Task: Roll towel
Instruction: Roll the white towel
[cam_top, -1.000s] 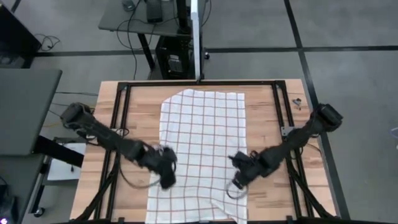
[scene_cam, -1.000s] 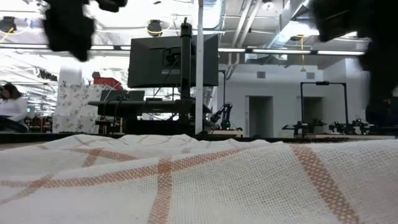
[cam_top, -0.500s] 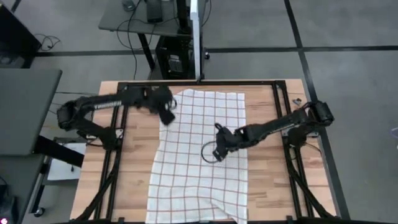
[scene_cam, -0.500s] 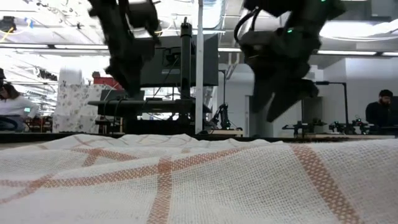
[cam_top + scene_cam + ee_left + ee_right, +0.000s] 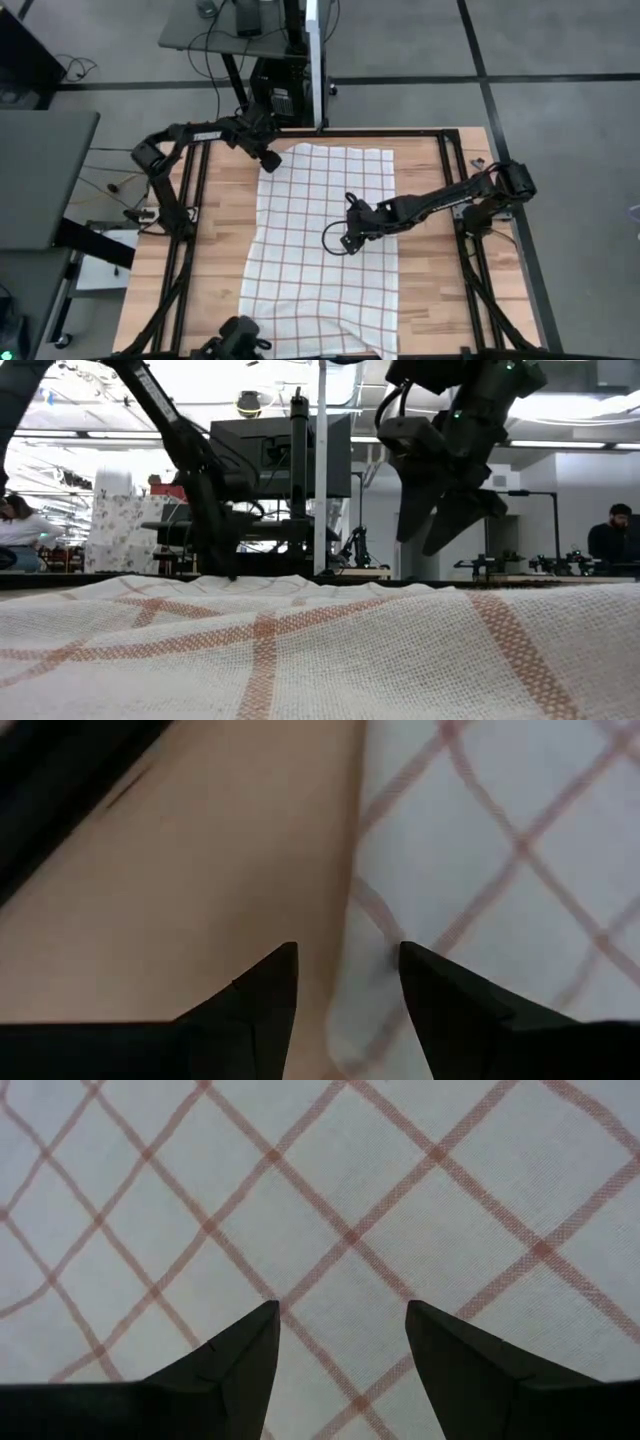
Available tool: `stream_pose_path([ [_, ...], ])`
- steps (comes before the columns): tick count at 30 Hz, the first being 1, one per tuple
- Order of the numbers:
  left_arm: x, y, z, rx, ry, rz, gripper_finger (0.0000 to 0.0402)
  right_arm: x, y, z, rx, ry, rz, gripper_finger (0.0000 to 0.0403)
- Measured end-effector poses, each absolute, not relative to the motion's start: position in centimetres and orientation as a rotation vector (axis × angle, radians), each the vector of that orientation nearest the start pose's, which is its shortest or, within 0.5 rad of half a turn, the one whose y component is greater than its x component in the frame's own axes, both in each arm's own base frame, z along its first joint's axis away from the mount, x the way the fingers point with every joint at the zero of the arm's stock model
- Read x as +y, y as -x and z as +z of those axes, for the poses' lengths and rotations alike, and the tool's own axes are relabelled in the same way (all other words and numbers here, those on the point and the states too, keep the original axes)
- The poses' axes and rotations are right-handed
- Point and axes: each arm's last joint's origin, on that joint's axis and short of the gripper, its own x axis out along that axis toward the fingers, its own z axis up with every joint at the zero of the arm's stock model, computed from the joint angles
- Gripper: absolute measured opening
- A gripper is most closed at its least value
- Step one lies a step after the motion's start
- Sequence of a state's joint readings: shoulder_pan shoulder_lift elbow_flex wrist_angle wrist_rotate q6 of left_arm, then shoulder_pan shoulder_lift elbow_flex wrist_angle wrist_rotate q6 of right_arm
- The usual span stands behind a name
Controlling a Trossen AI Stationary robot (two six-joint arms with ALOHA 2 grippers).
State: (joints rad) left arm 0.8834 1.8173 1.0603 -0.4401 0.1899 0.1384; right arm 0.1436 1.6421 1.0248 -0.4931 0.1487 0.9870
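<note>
Checked towel (image 5: 325,250) flat mid-tabletop, long axis far edge to near edge. Left gripper (image 5: 268,160) spread at towel's far-left corner. Right gripper (image 5: 352,232) spread above towel centre, nothing held.

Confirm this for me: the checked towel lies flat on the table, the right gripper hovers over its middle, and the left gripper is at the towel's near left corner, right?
Not quite. In the high view the left gripper is at the far left corner of the checked towel; the right gripper hovers over its middle.

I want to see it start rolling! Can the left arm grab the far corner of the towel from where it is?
Probably yes. The left gripper is open right at the towel's far left corner, fingers straddling its edge, with nothing in the way.
</note>
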Motion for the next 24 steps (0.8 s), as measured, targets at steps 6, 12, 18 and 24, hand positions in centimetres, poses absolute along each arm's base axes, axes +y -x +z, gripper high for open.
stream_pose_path([
  [6, 25.5, -22.8, 14.8, 0.988, 0.581, 0.339, 0.0140, 4.1, -31.3, 18.7, 0.999, -0.718, -0.535, 0.0213],
  [12, 23.8, -24.4, 15.6, 1.017, 0.607, 0.289, 0.0014, 4.1, -30.8, 18.5, 1.067, -0.641, -0.502, 0.0213],
  [18, 18.6, -27.7, 20.2, 0.993, 0.343, 0.396, 0.0002, 4.0, -30.3, 18.3, 1.129, -0.601, -0.514, 0.0213],
  [24, 11.0, -31.4, 22.5, 0.898, 0.185, 0.317, 0.0000, 4.0, -30.2, 18.3, 1.148, -0.552, -0.485, 0.0213],
])
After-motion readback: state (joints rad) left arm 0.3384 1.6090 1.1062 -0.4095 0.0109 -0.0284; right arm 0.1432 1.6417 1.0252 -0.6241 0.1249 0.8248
